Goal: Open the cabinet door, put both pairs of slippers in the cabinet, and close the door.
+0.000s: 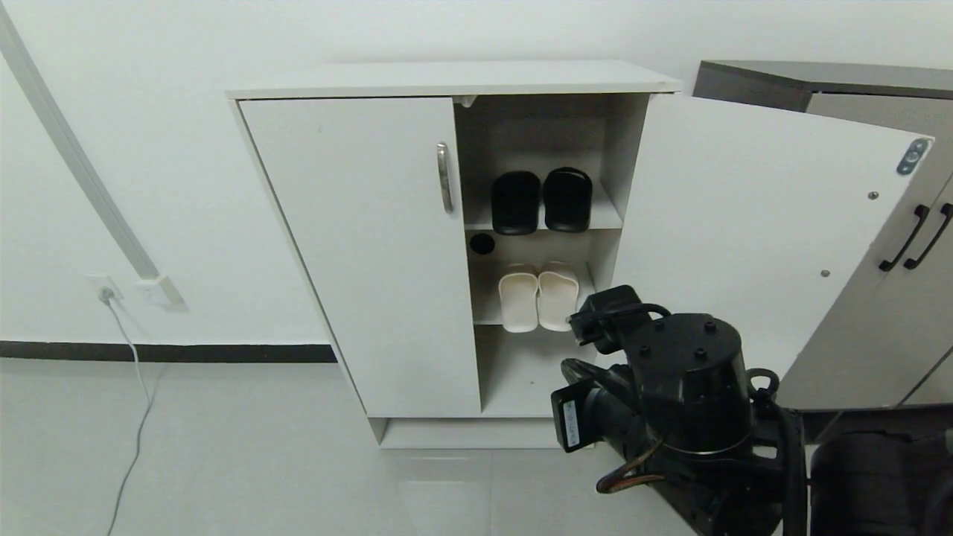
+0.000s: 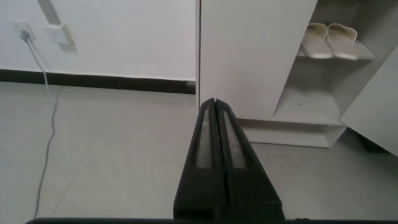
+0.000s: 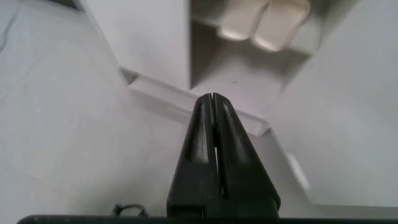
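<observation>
The white cabinet [image 1: 357, 246] stands against the wall with its right door [image 1: 744, 223] swung wide open and its left door shut. A black pair of slippers [image 1: 541, 199] rests on the upper shelf. A white pair of slippers [image 1: 537, 296] lies on the shelf below, seen too as the white pair [image 2: 329, 40] and the white pair [image 3: 261, 17]. My right arm is low in front of the open side; its gripper [image 3: 214, 102] is shut with nothing in it, over the floor before the cabinet's base. My left gripper [image 2: 215, 106] is shut and empty, above the floor left of the cabinet.
A grey cabinet [image 1: 878, 246] with black handles stands right behind the open door. A wall socket [image 1: 104, 289] and a cable [image 1: 138, 417] trailing over the tiled floor are at the left. Bare floor lies in front of the white cabinet.
</observation>
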Motion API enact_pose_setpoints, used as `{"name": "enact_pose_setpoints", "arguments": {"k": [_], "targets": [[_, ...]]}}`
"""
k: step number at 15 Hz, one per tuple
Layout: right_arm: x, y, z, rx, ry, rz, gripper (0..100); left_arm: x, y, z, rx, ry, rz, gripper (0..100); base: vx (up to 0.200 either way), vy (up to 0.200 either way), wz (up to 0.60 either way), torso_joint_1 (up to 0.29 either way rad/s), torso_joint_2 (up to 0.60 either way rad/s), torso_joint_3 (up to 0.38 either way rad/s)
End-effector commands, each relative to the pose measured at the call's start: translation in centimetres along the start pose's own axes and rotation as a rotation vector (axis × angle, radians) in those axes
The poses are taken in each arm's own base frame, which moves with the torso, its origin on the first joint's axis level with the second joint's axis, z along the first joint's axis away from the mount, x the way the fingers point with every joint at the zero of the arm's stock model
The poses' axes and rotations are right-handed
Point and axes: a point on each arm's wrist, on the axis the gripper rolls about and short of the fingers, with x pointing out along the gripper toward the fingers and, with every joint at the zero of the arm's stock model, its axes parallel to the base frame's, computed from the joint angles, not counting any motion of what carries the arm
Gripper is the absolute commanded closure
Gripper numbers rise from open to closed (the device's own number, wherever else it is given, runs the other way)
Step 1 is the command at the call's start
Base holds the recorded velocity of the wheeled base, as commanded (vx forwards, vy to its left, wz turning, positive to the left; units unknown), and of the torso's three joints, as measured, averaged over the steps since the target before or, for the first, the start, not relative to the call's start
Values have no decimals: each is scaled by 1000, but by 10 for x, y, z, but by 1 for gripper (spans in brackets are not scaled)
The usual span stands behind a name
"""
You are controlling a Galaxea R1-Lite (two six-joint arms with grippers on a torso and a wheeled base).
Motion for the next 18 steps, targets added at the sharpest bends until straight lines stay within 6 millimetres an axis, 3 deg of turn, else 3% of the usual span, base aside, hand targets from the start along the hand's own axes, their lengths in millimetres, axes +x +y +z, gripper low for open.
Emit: {"name": "enact_pose_setpoints", "arguments": {"k": [1, 8, 18], "targets": [[-1, 1, 0, 1, -4, 5, 100, 0, 0, 1, 0, -3, 0, 100, 0, 0, 0, 51, -564, -378], [-1, 1, 0, 0, -1, 4, 100, 0, 0, 0, 0, -2, 0, 100, 0, 0, 0, 85, -481, -353], [0, -1, 0, 1, -1, -2, 100, 0, 0, 0, 0, -2, 0, 100, 0, 0, 0, 170, -485, -319]]}}
